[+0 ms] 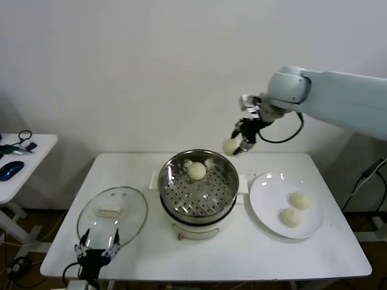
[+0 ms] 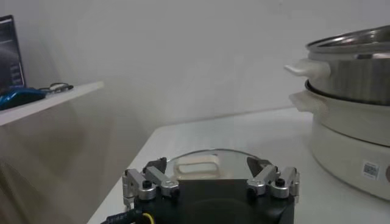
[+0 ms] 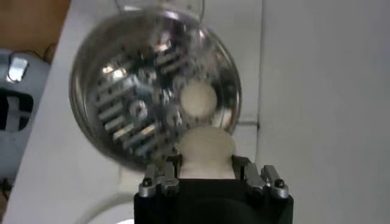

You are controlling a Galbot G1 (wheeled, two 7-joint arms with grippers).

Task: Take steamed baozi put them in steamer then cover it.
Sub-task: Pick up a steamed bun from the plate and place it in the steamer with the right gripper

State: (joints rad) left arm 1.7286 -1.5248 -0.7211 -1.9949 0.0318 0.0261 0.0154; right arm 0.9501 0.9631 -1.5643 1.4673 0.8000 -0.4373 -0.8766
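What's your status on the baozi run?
Right end effector shut on baozi, above steamer rim. Left end effector open, idle by glass lid. Path clear.

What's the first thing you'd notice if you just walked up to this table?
The right claw, up in the air behind the round shiny steel steamer, pinching a small cream-white bun. One matching bun already sits inside, and two more wait on the flat white plate at right.

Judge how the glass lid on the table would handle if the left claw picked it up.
The glass lid looks rigid and smooth, so probably slippery at its rim. Its whitish handle seems the safer grip. Being glass, it is likely fragile and fairly heavy for the open left claw.
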